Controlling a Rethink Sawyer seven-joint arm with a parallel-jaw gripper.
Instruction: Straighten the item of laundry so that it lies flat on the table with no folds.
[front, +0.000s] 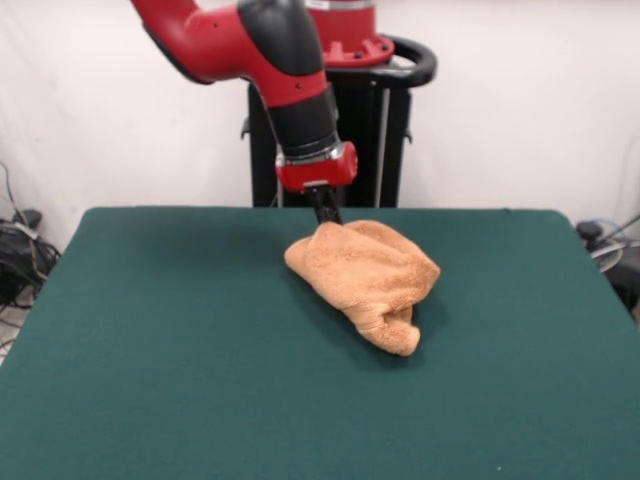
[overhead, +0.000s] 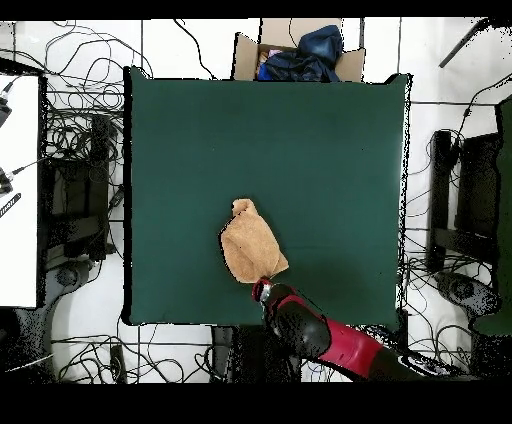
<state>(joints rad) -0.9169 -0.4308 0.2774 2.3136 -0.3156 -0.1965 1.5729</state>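
The towel (front: 368, 278) lies bunched up on the desk (front: 180, 380), a bit to the right of the middle in the front view. The claw (front: 327, 211) comes down at the towel's far edge, touching it there. The arm (front: 270, 60) reaches in from the far side, where the pedestal (front: 375, 140) stands behind the desk.

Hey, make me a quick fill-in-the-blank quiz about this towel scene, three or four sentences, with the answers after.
1. The towel lies ____ in a heap, not flat.
2. The table is covered in dark ____ cloth.
3. The claw is at the towel's edge nearest the robot's ____.
4. In the overhead view, a cardboard ____ sits beyond the table's far side.

Missing words: crumpled; green; pedestal; box
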